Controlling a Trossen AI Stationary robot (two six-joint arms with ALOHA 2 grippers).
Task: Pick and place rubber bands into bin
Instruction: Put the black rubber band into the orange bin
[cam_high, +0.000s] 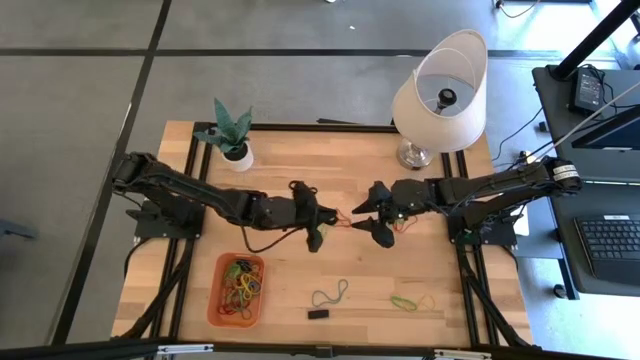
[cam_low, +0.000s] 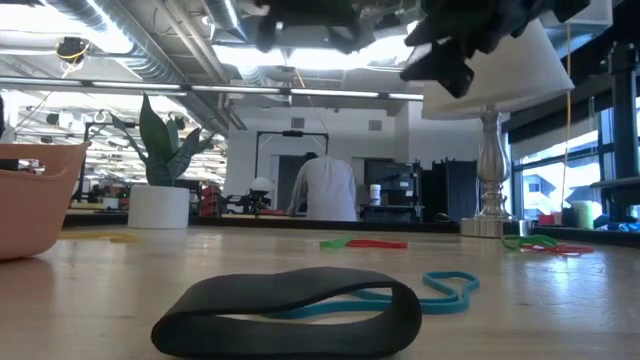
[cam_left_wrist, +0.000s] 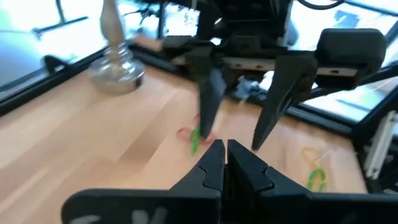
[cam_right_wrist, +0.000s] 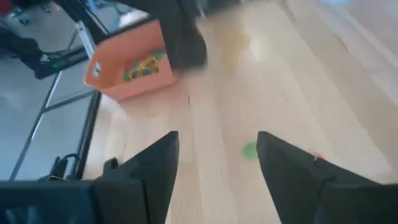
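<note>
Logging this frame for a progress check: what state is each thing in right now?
left gripper: shut, mid-table, nothing visibly held.
right gripper: open, facing the left one.
bin: upright at the table's front left, holding many rubber bands.
green and red bands: loose on the wood between the grippers.
teal band: loose near the front edge.
lamp: upright.

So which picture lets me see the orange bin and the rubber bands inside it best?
The high view: it looks straight down into the bin, so the whole rim and the rubber bands inside show. The right wrist view shows the bin farther off, tilted. The low view catches only one edge. The left wrist view misses it.
</note>
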